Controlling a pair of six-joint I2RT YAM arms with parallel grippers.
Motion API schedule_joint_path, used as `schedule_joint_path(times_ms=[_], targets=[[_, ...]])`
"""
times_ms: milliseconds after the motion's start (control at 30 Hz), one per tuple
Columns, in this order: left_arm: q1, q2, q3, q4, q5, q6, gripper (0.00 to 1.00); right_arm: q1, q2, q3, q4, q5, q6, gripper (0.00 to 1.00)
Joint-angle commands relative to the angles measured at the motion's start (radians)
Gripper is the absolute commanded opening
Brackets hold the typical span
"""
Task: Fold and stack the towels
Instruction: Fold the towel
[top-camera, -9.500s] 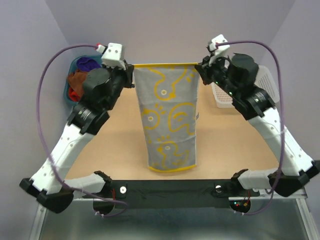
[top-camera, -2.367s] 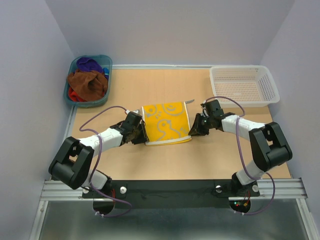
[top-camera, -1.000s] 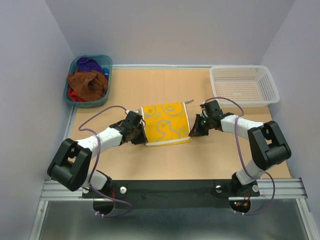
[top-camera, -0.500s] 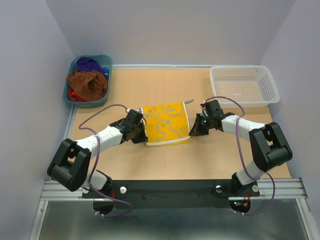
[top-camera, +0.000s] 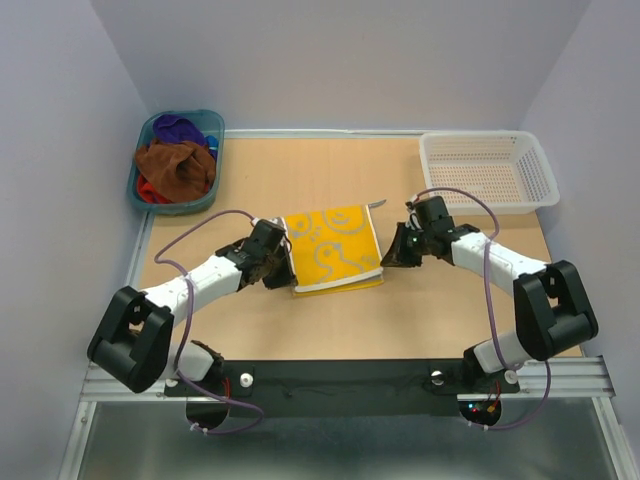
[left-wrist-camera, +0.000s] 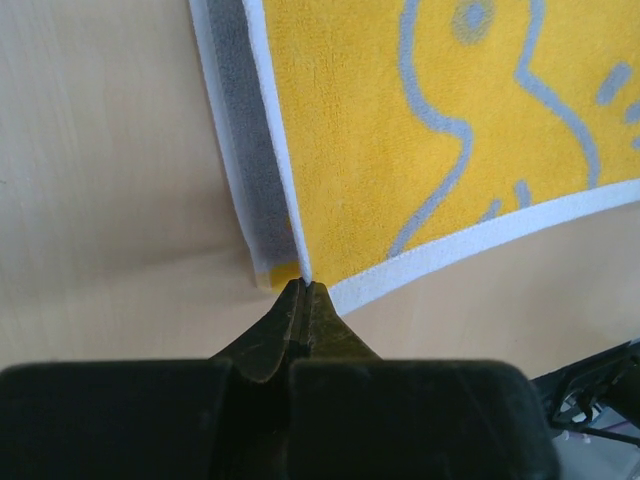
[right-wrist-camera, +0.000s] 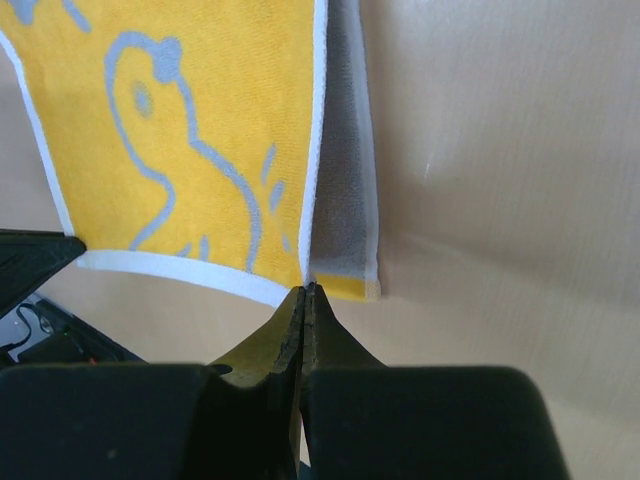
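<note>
**Position.** The yellow towel (top-camera: 330, 250) lies folded near the middle of the worktop (top-camera: 300, 170), well apart from every edge. It shows 2 layers. The yellow patterned face is on top, and a grey underside shows along both side edges in the wrist views. The remaining towels, brown (top-camera: 178, 165) and purple (top-camera: 178, 127) among them, sit heaped in the teal tub (top-camera: 218, 140) at the far left corner. The white mesh basket (top-camera: 487, 170) stands at the far right corner.

**Claws.** Your left gripper (left-wrist-camera: 304, 290) sits at the near left corner of the top layer. Its fingers are pressed together with the white hem running into their tips, so it appears to be pinching that corner. Your right gripper (right-wrist-camera: 304, 292) does the same at the near right corner. Neither view shows whether the lower layer is also caught.

**Handling.** Judge the cloth as light, soft and limp. It will sag between 2 held corners and will not keep a crease unaided. The hem is the firmest part and gives the best purchase. A grip taken only at the extreme tip of a corner may slip out under tension.

**Recommendation.** Hold both near corners by the hem and move the 2 arms at the same pace so the fold edge stays square. Check that the top layer is laid down on the lower one before you release it.
</note>
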Motion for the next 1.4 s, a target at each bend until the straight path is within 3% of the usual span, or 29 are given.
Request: schedule_joint_path(times_ms=[0, 333, 533, 633, 667, 700, 733, 800, 833, 900, 1100, 1233, 1367], targets=[[-0.018, 0.042, -0.05, 0.028, 0.046, -0.017, 0.0, 0.01, 0.035, -0.021, -0.021, 0.025, -0.017, 0.01], [-0.026, 0.127, -0.074, 0.057, 0.055, 0.003, 0.0, 0.01, 0.128, -0.047, -0.011, 0.058, -0.041, 0.01], [-0.029, 0.101, -0.084, 0.039, 0.046, 0.0, 0.01, 0.01, 0.103, -0.067, -0.023, 0.058, -0.049, 0.02], [-0.029, 0.07, -0.073, 0.017, 0.023, -0.001, 0.14, 0.01, 0.054, -0.042, -0.058, 0.053, -0.061, 0.13], [-0.029, 0.047, -0.067, -0.003, 0.009, 0.002, 0.26, 0.01, 0.022, -0.029, -0.073, 0.056, -0.082, 0.17], [-0.027, 0.038, -0.061, -0.014, 0.003, 0.003, 0.32, 0.01, 0.008, -0.012, -0.101, 0.059, -0.096, 0.28], [-0.027, 0.014, -0.044, -0.04, -0.005, 0.009, 0.42, 0.01, -0.006, 0.025, -0.11, 0.059, -0.119, 0.32], [-0.029, -0.007, -0.018, -0.069, -0.042, 0.019, 0.52, 0.01, -0.03, 0.07, -0.118, 0.052, -0.132, 0.39], [-0.026, -0.02, 0.02, -0.089, -0.072, 0.031, 0.6, 0.01, -0.03, 0.12, -0.117, 0.052, -0.141, 0.39], [-0.012, -0.027, 0.067, -0.094, -0.091, 0.051, 0.64, 0.01, 0.008, 0.181, -0.112, 0.058, -0.147, 0.39], [0.095, 0.061, 0.206, 0.118, -0.076, 0.123, 0.61, 0.01, 0.187, 0.421, 0.073, 0.067, -0.116, 0.38], [0.129, 0.243, 0.353, 0.21, 0.016, 0.155, 0.49, 0.01, 0.34, 0.533, 0.21, 0.026, -0.061, 0.34], [0.134, 0.418, 0.43, 0.23, 0.04, 0.177, 0.29, 0.012, 0.474, 0.565, 0.333, 0.009, -0.012, 0.33]])
